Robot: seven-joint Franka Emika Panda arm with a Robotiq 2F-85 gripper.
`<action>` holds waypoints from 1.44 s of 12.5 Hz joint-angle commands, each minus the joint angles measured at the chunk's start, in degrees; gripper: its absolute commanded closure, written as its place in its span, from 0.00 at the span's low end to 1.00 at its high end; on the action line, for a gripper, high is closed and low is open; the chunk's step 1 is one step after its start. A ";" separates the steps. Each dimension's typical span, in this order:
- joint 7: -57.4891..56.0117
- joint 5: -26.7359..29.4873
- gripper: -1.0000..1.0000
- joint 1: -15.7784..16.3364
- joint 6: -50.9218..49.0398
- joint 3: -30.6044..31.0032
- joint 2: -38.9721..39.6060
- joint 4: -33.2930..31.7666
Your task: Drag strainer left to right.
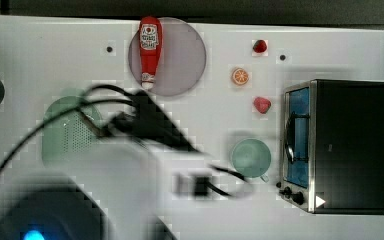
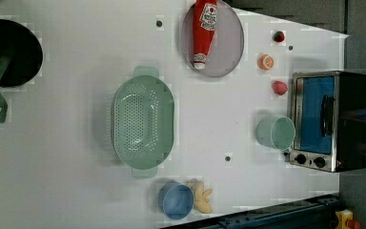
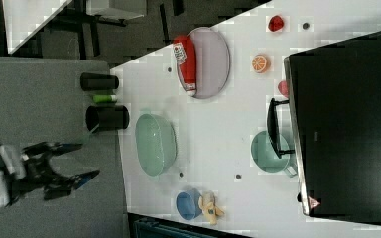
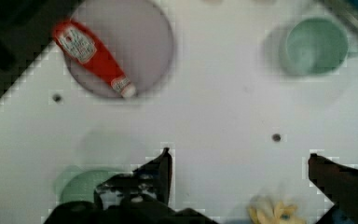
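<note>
1. The strainer (image 2: 143,121) sat on the white surface (image 2: 76,152) at the centre-left of the left view, open side up, its long axis running up and down the frame with a small handle at each end.
2. In the right view the strainer (image 3: 155,144) lay at the centre-left, near the surface's left edge (image 3: 129,148), with nothing touching it.
3. The hand (image 3: 74,159) showed at the lower left of the right view, off that edge and well apart from the strainer, its two dark fingers (image 3: 54,147) spread wide and grasping nothing.
4. In the wrist view the fingers (image 4: 161,170) stood far apart at the bottom of the frame, part of a banana showing between them.
5. In the top view the blurred arm (image 1: 150,150) covered the lower left, and part of the strainer (image 1: 70,132) showed past it at the left.
6. A ketchup bottle (image 2: 205,31) lay on a grey plate (image 2: 228,47) at the top centre of the left view.
7. A mint-green cup (image 2: 276,132) stood just left of a toaster oven (image 2: 329,119) at the right of the left view.
8. A blue cup (image 2: 176,200) and a banana (image 2: 201,195) sat touching at the bottom centre of the left view, below the strainer.
</note>
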 commanded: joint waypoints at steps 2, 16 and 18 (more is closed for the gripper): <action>27.32 -0.23 0.00 2.20 6.29 11.40 9.51 -4.47; 59.80 -3.99 0.00 4.22 49.86 17.40 49.94 -6.97; 59.79 -4.99 0.00 5.37 50.93 15.30 51.70 -7.11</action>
